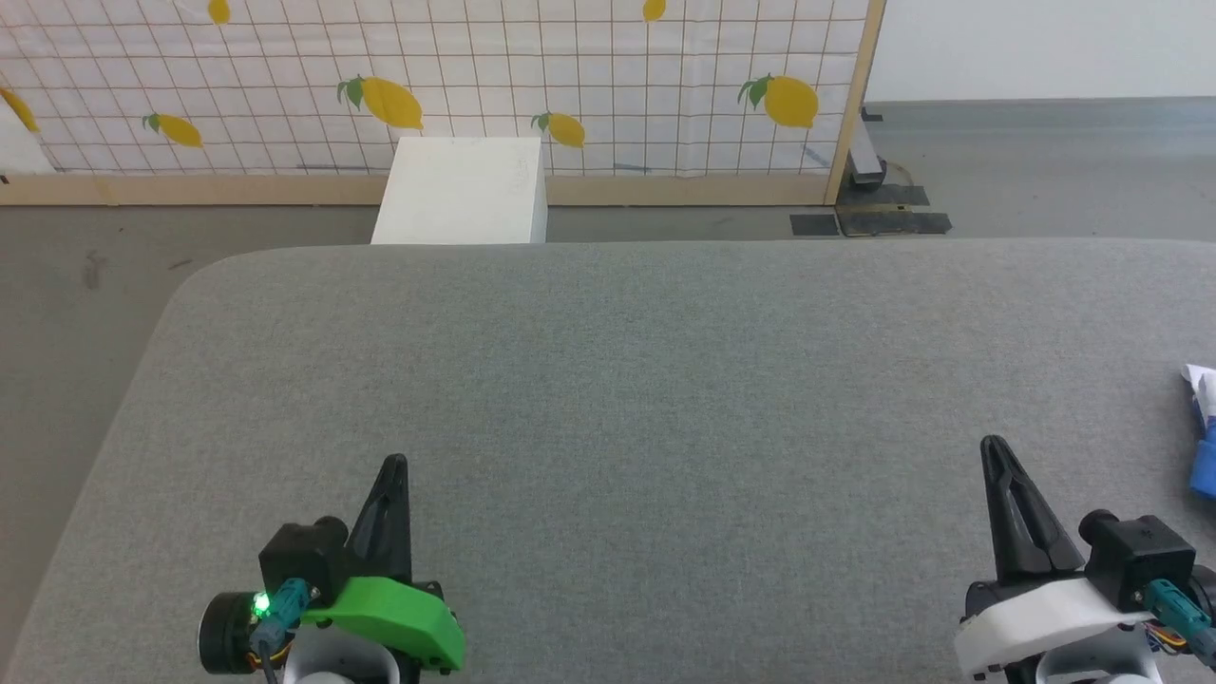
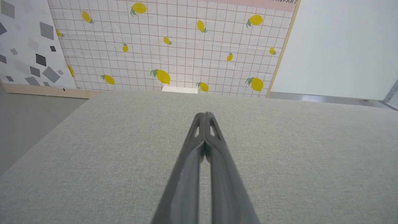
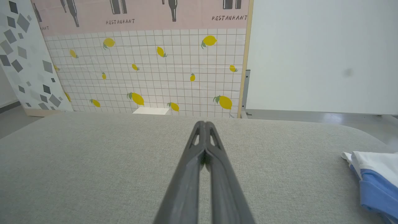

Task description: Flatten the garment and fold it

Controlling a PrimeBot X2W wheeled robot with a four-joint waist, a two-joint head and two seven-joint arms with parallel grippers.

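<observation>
Only readable text is "RESTAURANT", printed twice on the pink banner [image 3: 155, 14] above the lemon-print grid screen [image 1: 570, 66], with dark bottle shapes over it. No logo is visible on the garment [image 1: 1205, 464], which is bunched up white-and-blue at the bench's right edge, just right of the right claw [image 1: 994, 448] and not touching it.

The bench [image 1: 646, 380] is grey woven fabric with rounded far corners, and it's bare across the middle and left. Both the right claw and the left claw [image 1: 394, 467] are pinched closed on nothing, low at the near edge and well apart.

Behind it: grey floor [image 1: 76, 275], a white box [image 1: 463, 190] against the screen, and a plain pale wall [image 3: 323, 56] to the right.
</observation>
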